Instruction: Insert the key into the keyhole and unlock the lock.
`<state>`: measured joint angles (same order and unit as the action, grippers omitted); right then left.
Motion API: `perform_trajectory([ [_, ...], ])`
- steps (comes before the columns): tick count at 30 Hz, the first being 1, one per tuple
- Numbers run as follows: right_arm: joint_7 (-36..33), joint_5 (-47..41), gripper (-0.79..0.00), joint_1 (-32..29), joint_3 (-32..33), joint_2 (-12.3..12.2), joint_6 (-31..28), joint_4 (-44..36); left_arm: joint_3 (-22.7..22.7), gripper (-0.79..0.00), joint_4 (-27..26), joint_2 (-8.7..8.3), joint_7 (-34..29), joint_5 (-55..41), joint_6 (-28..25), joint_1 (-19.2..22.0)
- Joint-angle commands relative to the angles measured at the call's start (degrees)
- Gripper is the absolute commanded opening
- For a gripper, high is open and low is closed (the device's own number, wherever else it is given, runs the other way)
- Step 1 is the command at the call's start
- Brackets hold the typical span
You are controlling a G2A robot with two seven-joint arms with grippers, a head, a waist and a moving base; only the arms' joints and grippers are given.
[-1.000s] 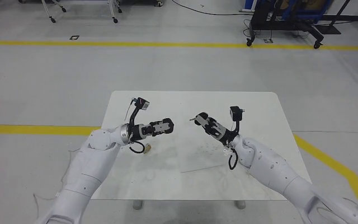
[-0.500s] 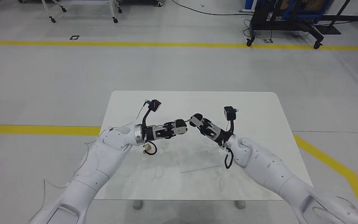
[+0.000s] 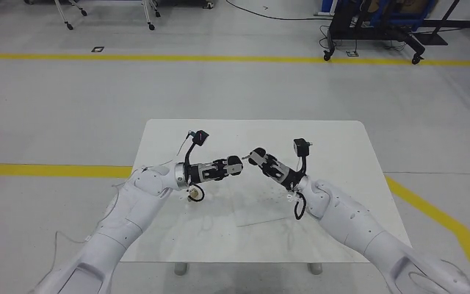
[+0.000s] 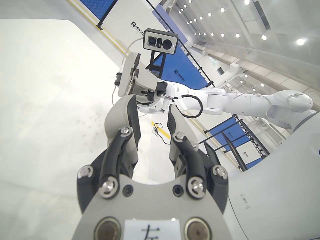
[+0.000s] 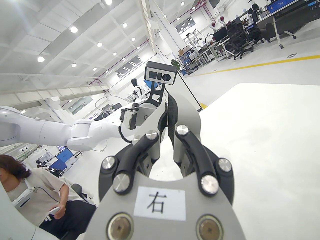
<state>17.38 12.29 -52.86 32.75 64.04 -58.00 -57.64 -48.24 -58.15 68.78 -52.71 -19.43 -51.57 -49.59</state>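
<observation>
Key: thin, sticking out from the right gripper's tips; the right gripper (image 3: 253,156) pinches it.
Right gripper: fingers pressed nearly together, above the table's (image 3: 330,140) middle.
Left gripper (image 3: 237,163): fingers spread, its tip just beside the right gripper's.
Small yellowish object (image 3: 194,193): by my left wrist; possibly the lock, I cannot tell.

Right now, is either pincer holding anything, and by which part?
Yes, the right pincer, by its fingertips. The left pincer is open, nothing between its black ribbed pads. The right pincer is shut; the thin thing pinched there sticks out from its tips.
</observation>
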Motion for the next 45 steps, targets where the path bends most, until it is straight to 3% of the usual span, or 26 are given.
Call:
perform_trajectory([
  [1,0.3,0.5,-0.785,-0.3,0.6,-0.1,0.0,-0.3,0.1,-0.517,0.2,-0.03,0.1,0.0,-0.1,0.0],
  [6,-0.1,1.5,-0.785,-1.2,1.4,-0.2,0.0,-1.9,0.3,-0.508,0.6,-0.06,0.5,-0.9,-0.5,-0.1],
  [14,-7.2,-4.6,-0.785,-0.7,0.4,0.0,0.0,-2.1,0.7,-0.523,0.3,-0.14,0.3,-1.8,-0.3,0.3],
  [18,-9.3,-6.4,-0.785,-0.6,1.0,0.1,0.0,-1.8,0.7,-0.631,0.3,-0.17,0.4,-1.4,-0.4,0.3],
  [24,-10.9,-7.1,-0.785,-1.1,2.5,0.1,0.0,-1.8,0.7,-0.696,0.8,-0.17,0.6,-1.3,-0.5,0.2],
  [26,-11.5,-7.2,-0.785,-1.3,2.9,0.1,0.0,-1.8,0.7,-0.785,0.9,-0.16,0.5,-1.1,-0.5,0.2],
  [40,-17.1,-9.3,-0.785,-2.0,5.1,0.5,0.0,-1.7,-0.2,-0.785,0.7,-0.30,0.7,-0.5,0.0,0.1],
  [41,-17.4,-9.4,-0.785,-2.1,5.3,0.5,0.0,-1.7,-0.2,-0.742,0.6,-0.30,0.7,-0.4,0.0,0.0],
  [42,-17.7,-9.4,-0.785,-2.1,5.5,0.6,0.0,-1.7,-0.2,-0.413,0.5,-0.30,0.6,-0.4,0.2,0.0],
  [43,-17.9,-9.4,-0.785,-2.2,5.6,0.6,0.0,-1.7,-0.3,0.000,0.4,-0.31,0.6,-0.5,0.3,0.0],
  [45,-18.4,-9.6,-0.785,-2.4,6.0,0.7,0.0,-1.8,-0.4,0.000,0.3,-0.32,0.5,-0.5,0.4,-0.1],
])
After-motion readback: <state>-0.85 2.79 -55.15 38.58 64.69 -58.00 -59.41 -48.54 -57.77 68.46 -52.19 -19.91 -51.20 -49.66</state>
